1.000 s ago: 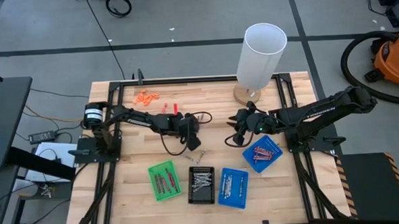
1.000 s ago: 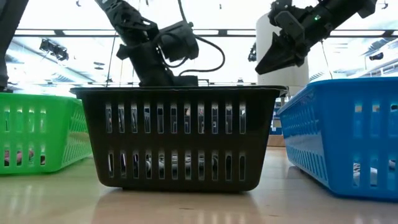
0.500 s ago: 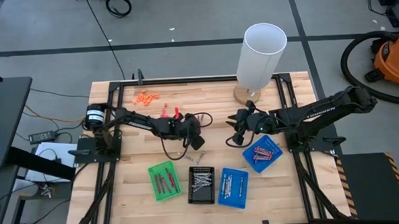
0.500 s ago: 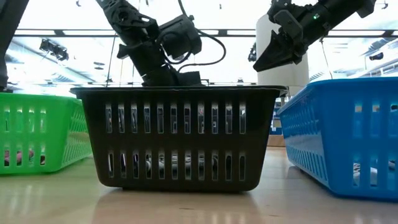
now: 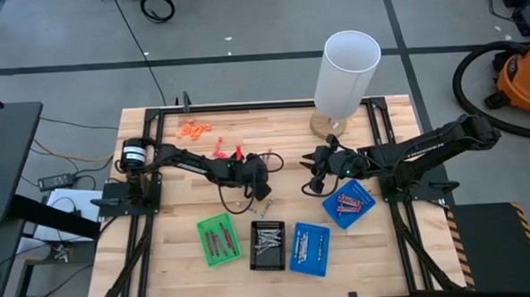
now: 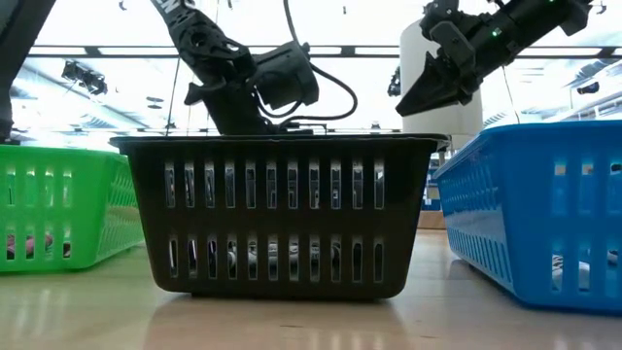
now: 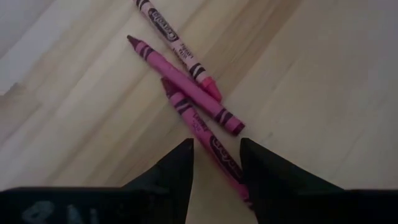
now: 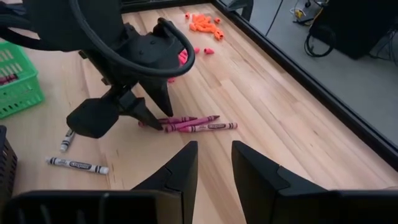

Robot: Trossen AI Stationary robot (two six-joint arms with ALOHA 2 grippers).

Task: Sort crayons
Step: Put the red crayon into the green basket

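A pale wooden table (image 5: 273, 135) carries a tall white cylinder (image 5: 345, 73) at its far edge, ahead of a row of small trays at the near edge: a green tray (image 5: 218, 239), a black tray (image 5: 267, 245) and two blue trays (image 5: 309, 249), the second of which (image 5: 348, 204) lies below the right arm. At mid-table, the left gripper (image 7: 216, 163) hangs low over three magenta crayons (image 7: 186, 84), its fingers parted with the nearest crayon running between the tips, not gripped. The crayons wear paper wrappers with dark end bands and an oval label whose print reads Crayola. Two grey-white crayons (image 8: 77, 164) lie just beside them on the bare wood. The right gripper (image 8: 213, 163) hovers near the same cluster, its fingers apart and empty. Stubby orange bits (image 5: 193, 129) lie scattered near the far left corner.
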